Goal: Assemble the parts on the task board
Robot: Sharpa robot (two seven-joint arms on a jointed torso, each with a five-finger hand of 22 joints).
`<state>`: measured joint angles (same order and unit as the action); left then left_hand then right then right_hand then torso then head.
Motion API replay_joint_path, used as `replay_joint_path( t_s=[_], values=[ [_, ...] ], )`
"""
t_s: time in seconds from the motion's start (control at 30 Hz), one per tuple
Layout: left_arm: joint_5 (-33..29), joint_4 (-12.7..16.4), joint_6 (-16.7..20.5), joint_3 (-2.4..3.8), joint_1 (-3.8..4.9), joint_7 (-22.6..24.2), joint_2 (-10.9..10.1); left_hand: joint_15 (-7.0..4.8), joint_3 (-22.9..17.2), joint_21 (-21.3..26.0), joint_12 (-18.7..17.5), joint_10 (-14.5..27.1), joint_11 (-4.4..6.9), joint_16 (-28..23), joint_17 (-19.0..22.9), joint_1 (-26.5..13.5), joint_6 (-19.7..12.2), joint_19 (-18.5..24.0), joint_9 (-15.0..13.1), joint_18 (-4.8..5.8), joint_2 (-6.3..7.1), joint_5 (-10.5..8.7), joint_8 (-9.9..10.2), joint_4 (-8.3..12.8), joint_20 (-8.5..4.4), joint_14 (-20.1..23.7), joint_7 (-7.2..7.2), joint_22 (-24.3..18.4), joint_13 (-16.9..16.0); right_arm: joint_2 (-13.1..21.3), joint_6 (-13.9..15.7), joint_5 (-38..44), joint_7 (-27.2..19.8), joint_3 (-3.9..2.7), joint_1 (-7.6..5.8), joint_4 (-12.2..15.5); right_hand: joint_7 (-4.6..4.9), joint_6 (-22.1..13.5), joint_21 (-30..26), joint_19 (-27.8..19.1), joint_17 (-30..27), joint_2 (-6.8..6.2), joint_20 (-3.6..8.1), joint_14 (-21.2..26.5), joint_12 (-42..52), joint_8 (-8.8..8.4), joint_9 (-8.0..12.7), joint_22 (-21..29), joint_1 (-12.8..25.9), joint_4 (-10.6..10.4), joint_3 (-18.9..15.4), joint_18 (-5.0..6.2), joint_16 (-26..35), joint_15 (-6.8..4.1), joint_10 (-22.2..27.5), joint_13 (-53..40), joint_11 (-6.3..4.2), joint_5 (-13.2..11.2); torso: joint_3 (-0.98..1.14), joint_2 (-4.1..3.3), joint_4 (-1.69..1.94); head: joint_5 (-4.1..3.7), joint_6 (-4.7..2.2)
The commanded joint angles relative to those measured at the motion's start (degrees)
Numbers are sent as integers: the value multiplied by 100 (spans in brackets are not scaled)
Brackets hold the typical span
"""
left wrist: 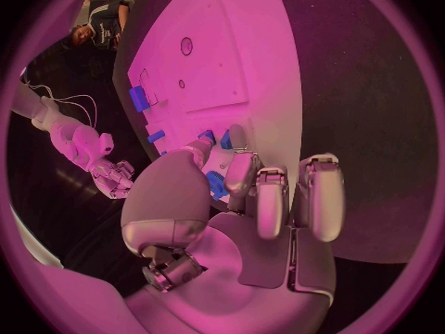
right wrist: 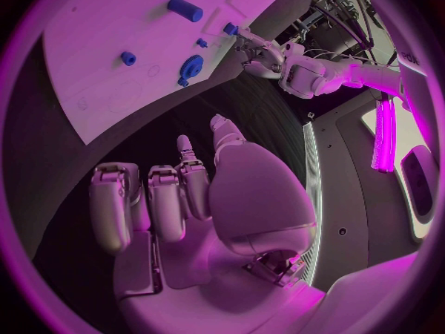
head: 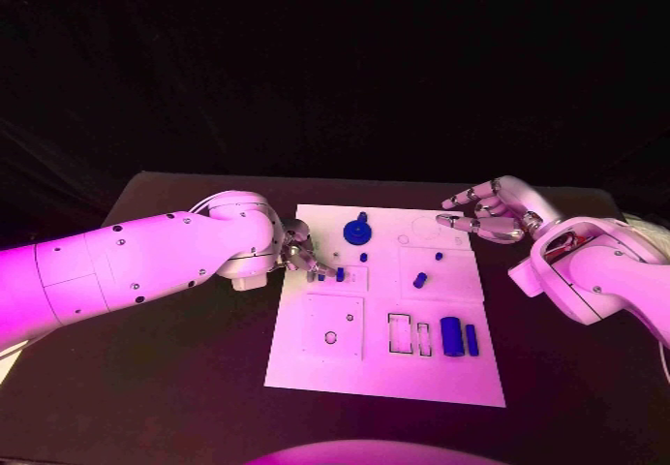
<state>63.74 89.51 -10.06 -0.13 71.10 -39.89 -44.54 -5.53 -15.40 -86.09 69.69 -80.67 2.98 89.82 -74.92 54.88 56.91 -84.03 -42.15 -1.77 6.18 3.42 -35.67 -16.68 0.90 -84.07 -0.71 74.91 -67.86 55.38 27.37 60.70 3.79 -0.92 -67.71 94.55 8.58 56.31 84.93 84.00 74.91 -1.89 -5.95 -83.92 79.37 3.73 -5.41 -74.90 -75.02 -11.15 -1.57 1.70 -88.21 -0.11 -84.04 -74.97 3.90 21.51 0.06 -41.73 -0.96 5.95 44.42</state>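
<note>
The left hand (head: 296, 254) reaches over the task board's (head: 384, 373) left edge, fingers at a small blue part (left wrist: 216, 184). The right hand (head: 492, 215) hovers beside the far-right corner, fingers loosely curled, holding nothing, seemingly waiting.

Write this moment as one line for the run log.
left hand: fingers at small blue part, grip unclear | right hand: holds nothing, beside task board | stage: assembly unfinished
</note>
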Motion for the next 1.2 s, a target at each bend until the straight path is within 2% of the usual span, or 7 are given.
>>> replay_joint_path(
  t_s=[0.03,0.3,0.43,0.63,0.8,1.07,1.2],
  values=[
    [-97,134,216,52,3,-166,-68,-44,39,-13,36,-17,14,18,-1508,-21,24,-394,-7,68,-70,-9,-27,5,-41,-593,14,1211,-4,-7,-75,20,-25,0,8,-3,-1,42,-34,9,1104,25,30,-511,-14,28,-8,-537,-47,0,-26,60,30,-40,-19,-790,-26,19,0,-2,-5,-6,-16],
    [-482,437,980,200,78,398,-343,-40,268,154,-142,86,-2,18,-1508,-165,-56,-308,-1,22,-135,-16,-4,-10,-42,-593,-9,1088,183,-6,-83,9,-21,1,24,-18,-1,42,-34,9,1104,25,30,-511,-14,28,-8,-537,-47,0,-26,60,30,-40,-19,-790,-26,19,14,4,0,-21,-37],
    [-648,411,1515,218,108,824,-370,44,361,1129,-1202,804,-133,-139,-1296,247,-446,210,86,-220,-173,-18,184,52,26,-520,-164,375,1236,-16,-82,7,-18,2,27,-27,-1,42,-34,9,1104,25,30,-511,-14,28,-8,-537,-47,0,-26,60,30,-40,-19,-790,-26,19,10,0,6,-32,-48],
    [-466,148,1979,173,124,1693,-108,452,-359,4611,-3137,2460,-562,-2789,1493,2194,-1163,2080,698,-822,61,-22,819,628,335,948,-685,-2035,2888,-41,-74,4,-14,4,32,-54,-1,41,-37,7,1099,28,30,-510,-16,27,-8,-532,-51,-1,-29,61,33,-40,-18,-788,-26,25,7,-3,-4,-41,-83],
    [181,-92,2181,76,122,2503,184,606,-867,5209,-4091,2689,-740,-4255,2888,2791,-998,2206,1422,-871,348,-31,1363,821,516,1717,-784,-2464,3855,-61,-72,3,-13,4,34,-69,-1,41,-41,4,1095,33,31,-509,-18,26,-8,-526,-56,-1,-29,62,35,-40,-17,-787,-26,30,1,-12,-17,-66,-105],
    [1399,-496,2190,-47,90,3373,616,616,-828,5436,-4820,2475,-782,-4398,3188,2776,-698,1930,2136,-881,613,-22,1933,886,552,1474,-752,-2690,4766,-76,-70,3,-17,4,35,-78,-1,41,-44,1,1094,42,31,-509,-24,26,-8,-521,-64,-1,-26,63,36,-41,-14,-783,-27,38,4,-9,-6,-129,-109],
    [1788,-686,2053,-82,62,3537,812,575,-685,5351,-5081,2283,-768,-3296,2263,2740,-529,1530,2439,-872,637,-29,2145,919,522,747,-729,-2686,5162,-82,-69,3,-22,4,35,-78,-1,41,-44,1,1094,42,31,-509,-24,26,-8,-521,-64,-1,-26,63,36,-41,-14,-783,-27,38,3,-12,-15,-141,-117]
  ],
)
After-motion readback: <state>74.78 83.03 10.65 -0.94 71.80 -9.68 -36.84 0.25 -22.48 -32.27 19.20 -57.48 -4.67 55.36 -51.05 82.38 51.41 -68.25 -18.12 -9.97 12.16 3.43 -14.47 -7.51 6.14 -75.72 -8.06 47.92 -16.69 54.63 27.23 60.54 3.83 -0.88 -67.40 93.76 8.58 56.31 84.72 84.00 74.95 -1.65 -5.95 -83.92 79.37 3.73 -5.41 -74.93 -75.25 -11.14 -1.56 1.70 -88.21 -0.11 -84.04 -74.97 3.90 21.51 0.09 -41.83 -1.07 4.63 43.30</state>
